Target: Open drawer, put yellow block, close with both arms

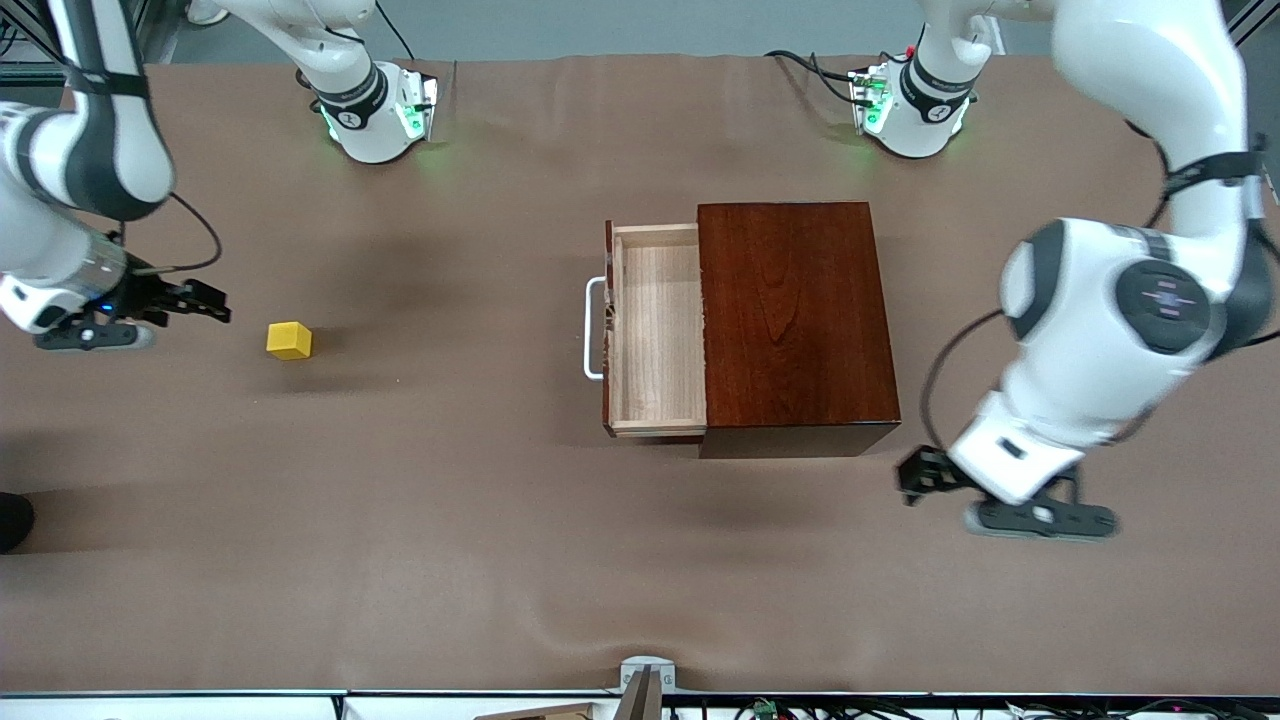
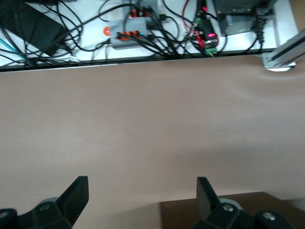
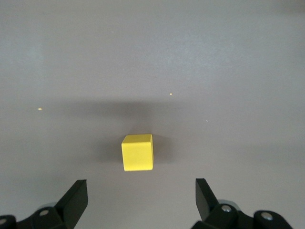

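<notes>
The drawer (image 1: pixel 655 330) stands pulled out of the dark mahogany box (image 1: pixel 795 320) toward the right arm's end of the table. Its pale-wood tray is empty and its white handle (image 1: pixel 594 328) faces that end. The yellow block (image 1: pixel 289 340) sits alone on the brown table, well away from the drawer. My right gripper (image 1: pixel 213 303) hangs open just beside the block, which lies a little ahead of the fingertips (image 3: pixel 78 188) in the right wrist view, where the block (image 3: pixel 137 152) is untouched. My left gripper (image 1: pixel 912 478) is open and empty by the box's corner (image 2: pixel 228 210).
Both arm bases (image 1: pixel 380 110) stand along the table edge farthest from the front camera. Cables and electronics (image 2: pixel 138 31) lie past the table edge in the left wrist view. A small metal bracket (image 1: pixel 645 680) sits at the edge nearest the front camera.
</notes>
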